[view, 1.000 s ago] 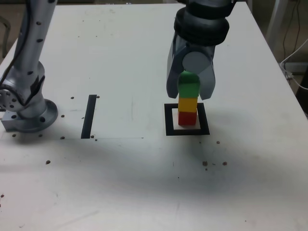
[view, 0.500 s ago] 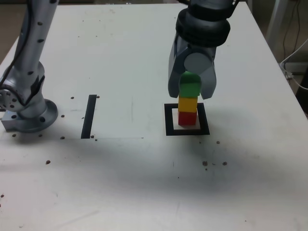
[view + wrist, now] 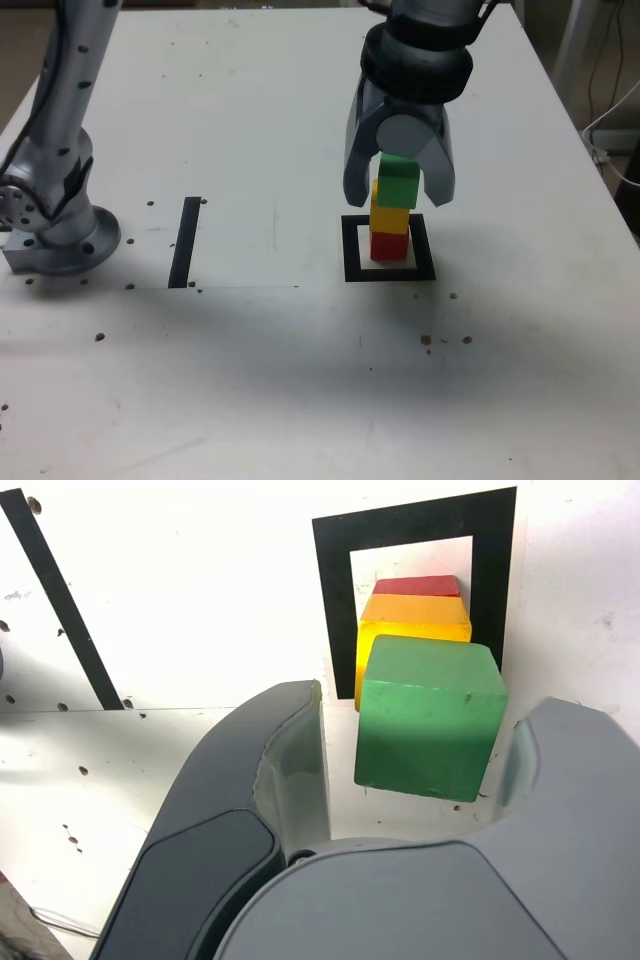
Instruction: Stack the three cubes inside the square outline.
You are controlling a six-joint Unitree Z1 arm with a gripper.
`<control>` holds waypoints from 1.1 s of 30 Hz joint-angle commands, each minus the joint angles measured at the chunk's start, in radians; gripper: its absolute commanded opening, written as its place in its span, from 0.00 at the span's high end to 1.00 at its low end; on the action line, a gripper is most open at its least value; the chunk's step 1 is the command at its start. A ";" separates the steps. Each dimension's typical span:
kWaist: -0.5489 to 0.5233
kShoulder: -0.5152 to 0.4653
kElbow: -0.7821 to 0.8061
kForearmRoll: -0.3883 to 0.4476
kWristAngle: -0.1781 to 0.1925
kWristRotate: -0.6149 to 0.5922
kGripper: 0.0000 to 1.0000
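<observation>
The three cubes stand as one stack inside the square outline [image 3: 390, 273]: red [image 3: 389, 245] at the bottom, yellow [image 3: 390, 217] in the middle, green [image 3: 399, 183] on top. The green one sits shifted slightly toward the exterior view's right. My gripper [image 3: 398, 195] hangs over the stack, open, with its fingers on either side of the green cube. In the wrist view a gap shows between the green cube [image 3: 428, 720] and each finger [image 3: 290, 770]. Below it lie the yellow [image 3: 415, 620] and red [image 3: 417, 585] cubes and the outline [image 3: 333, 590].
A single straight black strip [image 3: 185, 240] lies on the white table toward the exterior view's left. The arm's grey base [image 3: 60, 235] stands at the left edge. Small dark specks dot the tabletop. Cables hang beyond the table's right edge [image 3: 610, 130].
The jaws have spread apart from the green cube, which was gripped a second ago. The cube now rests on the yellow one and the gripper has risen slightly.
</observation>
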State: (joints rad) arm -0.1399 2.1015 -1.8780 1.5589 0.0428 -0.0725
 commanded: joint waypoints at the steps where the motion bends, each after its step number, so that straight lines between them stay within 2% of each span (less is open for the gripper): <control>1: 0.002 0.000 0.005 0.014 -0.003 0.000 0.08; 7: 0.002 -0.043 0.020 0.018 0.018 -0.016 0.07; 12: 0.002 -0.128 0.067 0.020 0.049 -0.042 0.05; 16: 0.002 -0.207 0.143 0.018 0.054 -0.063 0.03; 23: 0.002 -0.349 0.345 -0.025 0.032 -0.106 0.02; 33: 0.002 -0.540 0.741 -0.177 -0.036 -0.133 0.02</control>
State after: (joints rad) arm -0.1398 1.5786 -1.2278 1.3975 0.0130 -0.2033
